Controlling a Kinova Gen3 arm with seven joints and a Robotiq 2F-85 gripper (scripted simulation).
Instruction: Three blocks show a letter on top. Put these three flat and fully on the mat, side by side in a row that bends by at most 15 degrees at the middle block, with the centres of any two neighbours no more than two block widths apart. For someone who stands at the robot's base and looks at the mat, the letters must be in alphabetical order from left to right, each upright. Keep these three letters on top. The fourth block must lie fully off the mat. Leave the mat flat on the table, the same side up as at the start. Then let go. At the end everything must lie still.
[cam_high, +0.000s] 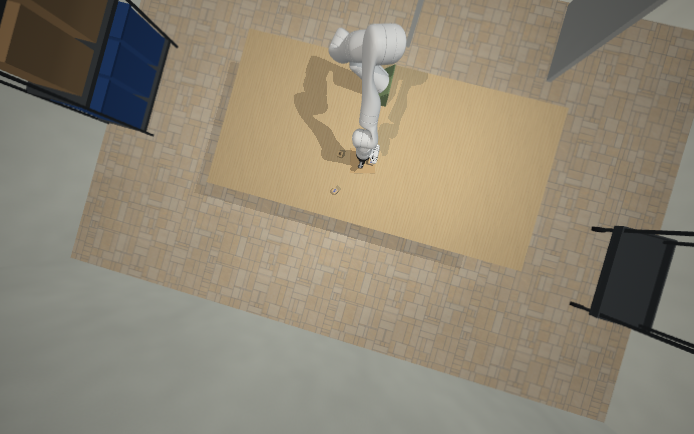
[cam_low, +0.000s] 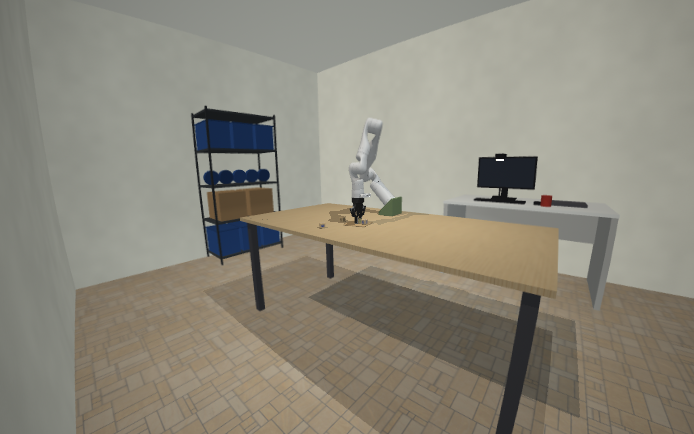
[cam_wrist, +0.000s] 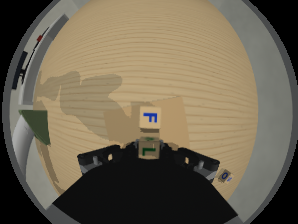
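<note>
In the wrist view my gripper (cam_wrist: 149, 145) is shut on a small block with a green letter (cam_wrist: 149, 149), held low over the tan mat (cam_wrist: 162, 123). A block with a blue F (cam_wrist: 150, 117) lies on the mat just beyond the held block, touching or nearly touching it. A third block (cam_wrist: 225, 176) shows at the lower right, beside the gripper body. In the overhead view the gripper (cam_high: 361, 162) is over the mat (cam_high: 364, 168). One block (cam_high: 340, 153) lies to its left in shadow, and another (cam_high: 335, 190) lies nearer the table's front edge.
A green wedge (cam_low: 391, 206) stands by the arm's base. The table's front edge (cam_high: 358, 225) is close to the loose block. A shelf rack (cam_low: 236, 179) and a desk with a monitor (cam_low: 506, 174) stand away from the table.
</note>
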